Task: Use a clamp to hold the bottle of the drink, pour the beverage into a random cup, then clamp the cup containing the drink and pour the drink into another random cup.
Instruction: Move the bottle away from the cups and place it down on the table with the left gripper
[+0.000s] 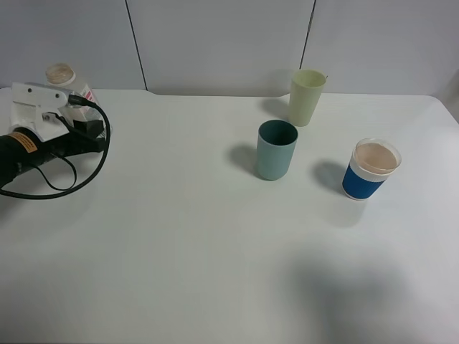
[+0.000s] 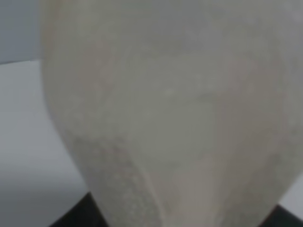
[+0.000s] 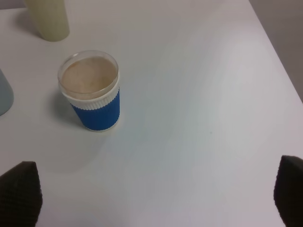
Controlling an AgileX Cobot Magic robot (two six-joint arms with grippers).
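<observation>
Your left clamp (image 1: 77, 100) is pressing its closed fingers on the bottle (image 1: 61, 74), seemingly putting it back after the pour. Your right gripper (image 3: 154, 198) is hovering with fingers apart, the teal cup (image 1: 276, 149) standing well beyond them.

On the counter (image 1: 179, 251), the bottle (image 1: 62, 74) stands at the upper left of the frame, in the left end effector (image 1: 80, 107). Right of centre, the near tumbler (image 1: 276, 149) stands in front of and left of the far tumbler (image 1: 307, 97). The third cup (image 1: 371, 170) stands farthest right.
</observation>
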